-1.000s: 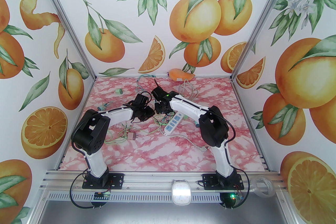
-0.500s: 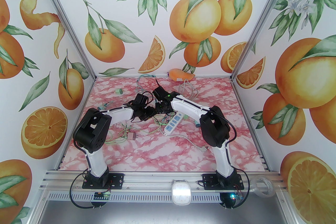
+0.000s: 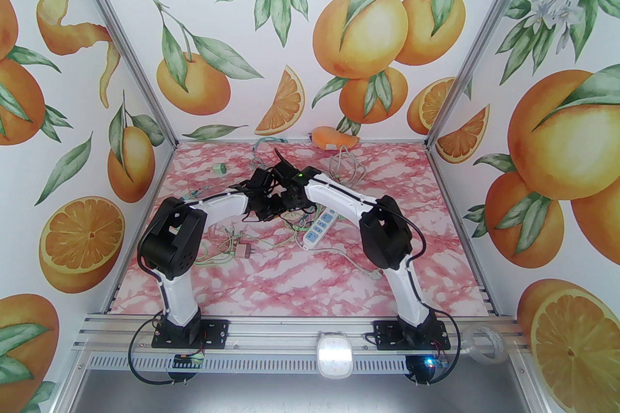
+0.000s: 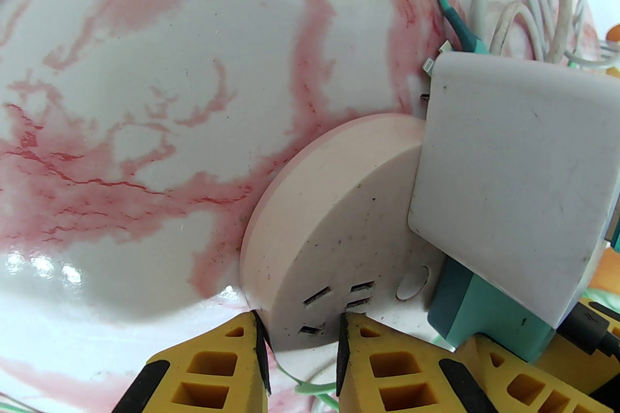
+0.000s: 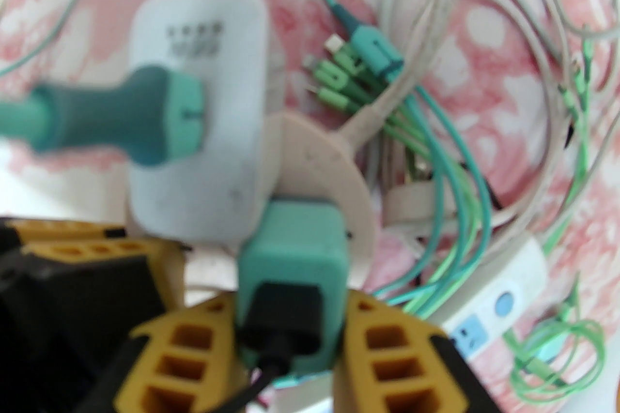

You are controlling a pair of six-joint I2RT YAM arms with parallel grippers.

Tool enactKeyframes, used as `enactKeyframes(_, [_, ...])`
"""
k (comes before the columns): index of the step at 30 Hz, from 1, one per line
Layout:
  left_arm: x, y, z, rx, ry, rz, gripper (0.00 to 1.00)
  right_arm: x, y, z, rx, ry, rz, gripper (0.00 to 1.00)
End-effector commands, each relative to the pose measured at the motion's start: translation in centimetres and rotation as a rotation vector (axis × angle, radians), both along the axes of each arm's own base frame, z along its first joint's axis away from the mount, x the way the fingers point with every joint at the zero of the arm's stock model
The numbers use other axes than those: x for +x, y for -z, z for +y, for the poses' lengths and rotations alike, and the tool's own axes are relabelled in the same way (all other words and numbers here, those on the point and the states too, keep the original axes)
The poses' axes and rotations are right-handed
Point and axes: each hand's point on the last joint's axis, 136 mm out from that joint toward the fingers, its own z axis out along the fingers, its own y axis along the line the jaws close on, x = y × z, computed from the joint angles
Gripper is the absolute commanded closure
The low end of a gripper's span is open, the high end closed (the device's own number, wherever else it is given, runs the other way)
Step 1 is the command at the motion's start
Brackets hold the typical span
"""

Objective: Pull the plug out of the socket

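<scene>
Right wrist view: right jaws clamp the teal plug (image 5: 290, 241), seated in the round pink socket (image 5: 334, 169) near the middle of the table (image 3: 271, 275). Left jaws pinch the socket's rim. Pull straight out, square to its face, socket braced.

Plug (image 5: 293, 241) in socket (image 4: 329, 207), beside adapter (image 4: 513, 169).

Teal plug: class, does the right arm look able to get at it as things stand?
Probably yes: the right gripper is closed around the teal plug, nothing between; the left gripper pinches the pink socket at its edge, clear of that grip.
</scene>
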Motion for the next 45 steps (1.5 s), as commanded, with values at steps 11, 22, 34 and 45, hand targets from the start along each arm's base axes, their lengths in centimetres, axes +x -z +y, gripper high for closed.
enactKeyframes(11, [-3.5,2.2,5.5,0.155,0.0,0.11,0.72,-3.9,-2.0,11.2,0.341,-0.211,0.077,0.71])
enactKeyframes(22, [-0.8,0.7,2.1,-0.091,0.019,-0.037,0.51,-4.1,-0.6,11.3,0.364,-0.181,0.118,0.71])
enactKeyframes(34, [-6.4,7.9,5.6,0.153,-0.018,0.229,0.72,-4.2,-0.7,11.7,0.41,-0.165,0.139,0.71])
enactKeyframes(45, [-8.8,9.6,6.8,0.272,0.015,0.322,0.73,-2.0,-2.1,9.6,0.513,-0.074,0.147,0.71])
